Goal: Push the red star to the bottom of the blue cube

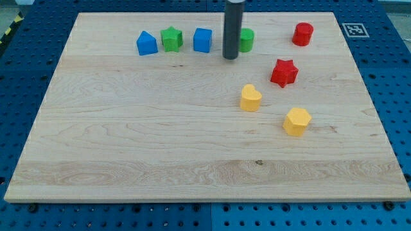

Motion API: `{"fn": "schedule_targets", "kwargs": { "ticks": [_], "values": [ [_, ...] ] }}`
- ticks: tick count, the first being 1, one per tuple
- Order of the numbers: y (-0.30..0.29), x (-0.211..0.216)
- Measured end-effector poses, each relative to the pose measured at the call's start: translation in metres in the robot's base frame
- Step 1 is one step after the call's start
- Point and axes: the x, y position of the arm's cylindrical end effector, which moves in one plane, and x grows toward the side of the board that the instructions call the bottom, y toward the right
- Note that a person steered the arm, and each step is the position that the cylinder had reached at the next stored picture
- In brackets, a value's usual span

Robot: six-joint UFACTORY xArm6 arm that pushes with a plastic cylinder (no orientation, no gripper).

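Observation:
The red star (284,72) lies on the wooden board (160,141) right of centre, in the upper half. The blue cube (202,40) sits near the view's top, left of the rod. My tip (230,57) is between the blue cube and the red star, to the lower right of the cube and up and to the left of the star, touching neither. The rod partly hides a green round block (246,40) just behind it.
A blue house-shaped block (146,43) and a green star (171,38) lie left of the cube. A red cylinder (302,34) is at the top right. A yellow heart (250,98) and a yellow hexagon (297,121) lie below the red star.

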Motion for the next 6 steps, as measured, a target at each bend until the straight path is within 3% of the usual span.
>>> {"fn": "schedule_targets", "kwargs": {
  "ticks": [3,4,6],
  "values": [
    [0.112,0.02],
    [0.144,0.054],
    [0.145,0.061]
  ]
}}
